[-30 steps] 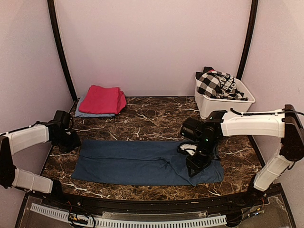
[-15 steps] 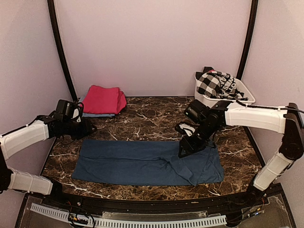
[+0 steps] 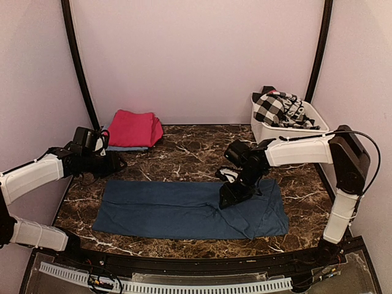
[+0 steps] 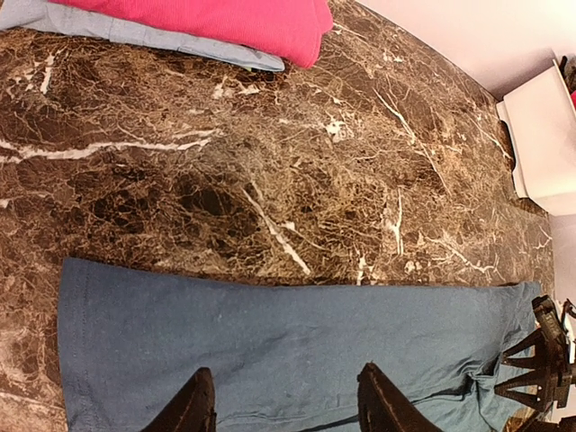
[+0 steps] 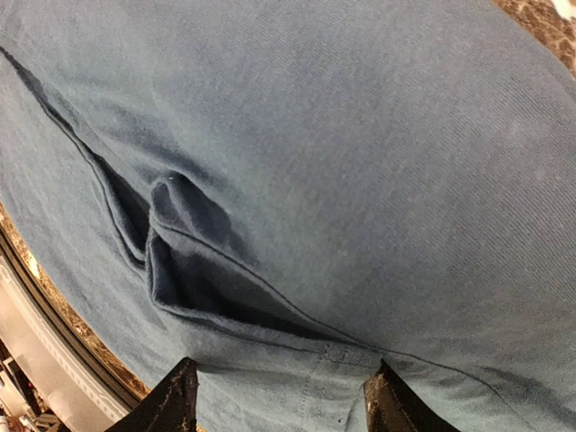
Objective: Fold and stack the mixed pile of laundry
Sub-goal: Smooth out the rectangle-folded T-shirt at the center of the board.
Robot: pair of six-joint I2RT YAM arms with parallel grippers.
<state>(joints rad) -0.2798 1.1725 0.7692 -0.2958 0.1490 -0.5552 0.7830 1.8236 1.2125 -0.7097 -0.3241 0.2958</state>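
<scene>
Nearest me lies one large navy-blue sheet (image 3: 184, 211), spread in a long band across the front of the brown marbled worktop (image 3: 196, 153). It is flat on its left half. On the right half I see one puckered fold, which the right wrist view shows as a dark pocket of cloth beside a stitched hem.

The jaws of my right arm (image 3: 300, 150) stand low over that rumpled part, about midway between the sheet's near and far edges. They are parted with nothing between them, and I cannot tell whether the tips touch the cloth.

The jaws of my left arm (image 3: 37, 174) are at the sheet's far-left corner, above it. They too are spread apart and hold nothing.

Farther back on the left is one stack of two folded pieces: a magenta-pink cloth (image 3: 131, 127) on top of a light-blue piece (image 3: 107, 146) whose edge shows beneath it.

In the far right corner stands one white plastic tub (image 3: 275, 135). It holds a black-and-white checked garment (image 3: 275, 109) heaped above the rim, with other cloth tangled in that I cannot count.
</scene>
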